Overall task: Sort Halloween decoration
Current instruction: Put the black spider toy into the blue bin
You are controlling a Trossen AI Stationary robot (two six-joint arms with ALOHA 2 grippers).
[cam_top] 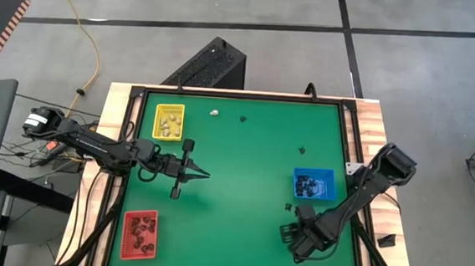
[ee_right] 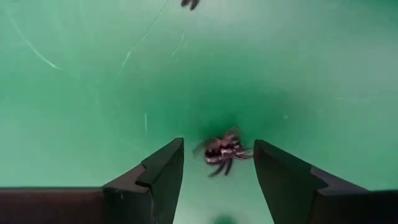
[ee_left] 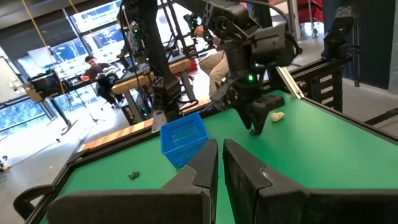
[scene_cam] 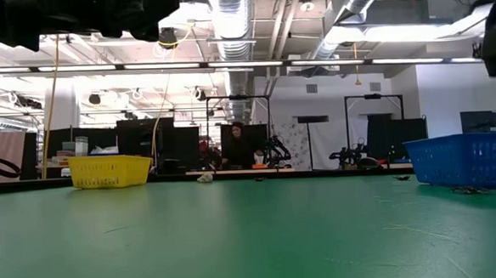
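Trays sit at three spots on the green worktop (cam_top: 236, 150): a yellow tray (cam_top: 169, 121) at the far left, a red tray (cam_top: 140, 233) at the near left, and a blue tray (cam_top: 313, 184) toward the right. The yellow one holds whitish trinkets, the red one dark pieces, the blue one black pieces.

Between the yellow and red trays, the left end effector (cam_top: 203, 176) hangs above bare mat, pointing toward the middle; in its wrist view its fingers (ee_left: 205, 168) stand almost together, a thin slit between them, holding nothing.

Loose trinkets lie further along. A cream trinket (cam_top: 214, 113) rests just right of the yellow tray, and a black trinket (cam_top: 244, 118) lies near it along the far edge. Another black piece (cam_top: 303, 149) lies just beyond the blue tray, and one more, a dark bit (cam_top: 288, 207), sits on the near side of that tray.

On the right, the right end effector (cam_top: 291, 231) is low over the mat in front of the blue tray. Its wrist view shows the fingers (ee_right: 163, 171) spread wide, with a black spider (ee_right: 222, 152) lying on the mat in the gap between them, touched by neither. A second dark trinket (ee_right: 188, 4) shows beyond it.
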